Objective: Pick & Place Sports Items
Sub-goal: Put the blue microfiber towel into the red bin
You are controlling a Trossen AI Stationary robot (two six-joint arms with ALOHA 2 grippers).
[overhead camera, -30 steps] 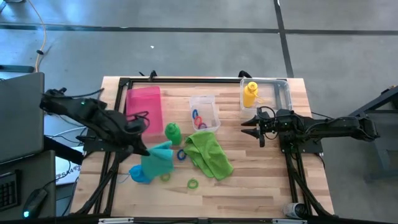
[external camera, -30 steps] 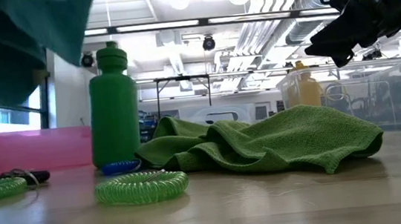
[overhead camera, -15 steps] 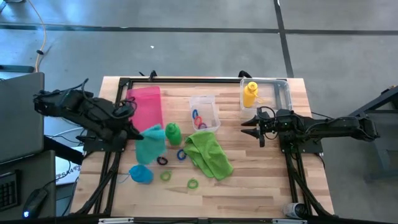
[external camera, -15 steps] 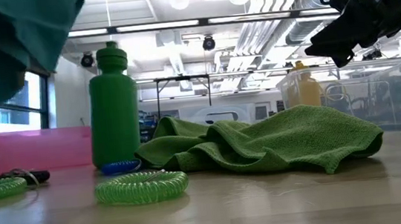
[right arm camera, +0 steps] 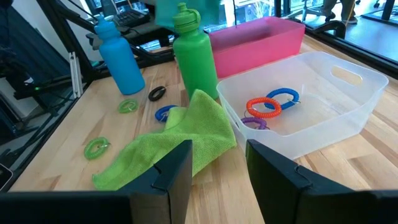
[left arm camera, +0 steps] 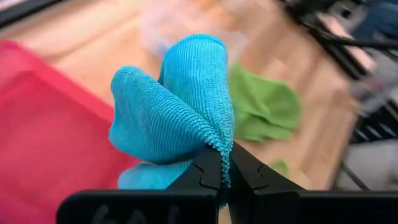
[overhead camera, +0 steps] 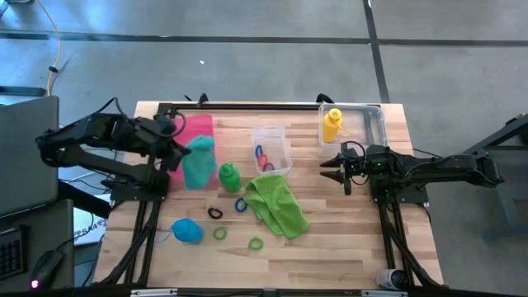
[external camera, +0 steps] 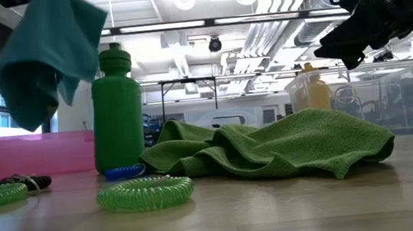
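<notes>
My left gripper (overhead camera: 176, 149) is shut on the teal towel (overhead camera: 199, 162), which hangs in the air at the pink tray's (overhead camera: 191, 136) right edge; the low view shows the teal towel (external camera: 50, 55) high above the table. The green bottle (overhead camera: 229, 175) and the blue bottle (overhead camera: 187, 231) stand upright on the wood. The lime green towel (overhead camera: 276, 205) lies crumpled at mid-table. The yellow bottle (overhead camera: 332, 125) stands in a clear box (overhead camera: 367, 124). Loose rings lie around, such as a black one (overhead camera: 215, 213). My right gripper (right arm camera: 217, 165) is open and has nothing between its fingers. My left gripper pinches a bunched fold of the teal towel (left arm camera: 219, 148) between its two fingertips (left arm camera: 208, 171), several layers together. The towel (left arm camera: 174, 112) hangs slack from the hold, lifted clear of the table and the tray.
A small clear box (overhead camera: 271, 150) at mid-table holds orange (right arm camera: 264, 107), blue and purple rings. Green rings (overhead camera: 256, 243) and a blue ring (overhead camera: 240, 205) lie on the wood near the lime towel. Bare wood runs along the table's near edge.
My left gripper has carried the teal towel from above the blue bottle toward the table's far edge, up to the pink tray, turning as it went. The towel has stayed clear of the table, swinging below the fingers. My right arm has kept still.
</notes>
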